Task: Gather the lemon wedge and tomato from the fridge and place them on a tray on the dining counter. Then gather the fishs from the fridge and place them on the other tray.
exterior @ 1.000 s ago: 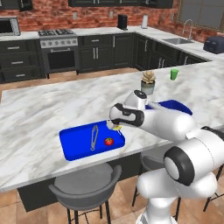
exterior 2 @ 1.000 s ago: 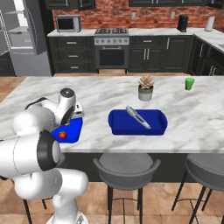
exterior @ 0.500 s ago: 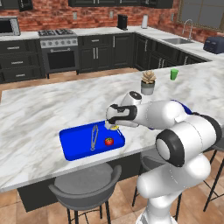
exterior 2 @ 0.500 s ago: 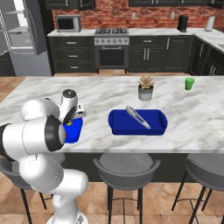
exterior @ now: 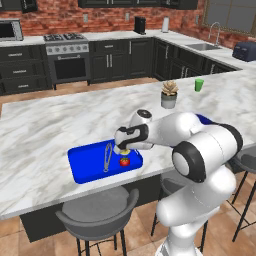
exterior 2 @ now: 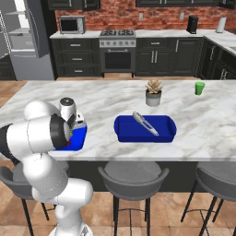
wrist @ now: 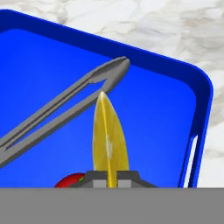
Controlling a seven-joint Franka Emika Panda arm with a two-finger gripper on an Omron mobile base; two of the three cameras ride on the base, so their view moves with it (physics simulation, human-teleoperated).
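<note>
Marble tabletop (exterior: 45,125) under everything. Blue tray (wrist: 57,87) right below the end effector (wrist: 112,178), grey tongs (wrist: 61,109) lying just past it. End effector clamped tight on the lemon wedge (wrist: 109,140), tomato (wrist: 70,180) sitting just beside.

We see grey metal tongs (wrist: 61,109) lying just beside the claw (wrist: 112,178), to its left in the hand view. A potted succulent (exterior: 169,94) and a green cup (exterior: 199,85) stand well beyond the claw, far to its right.
</note>
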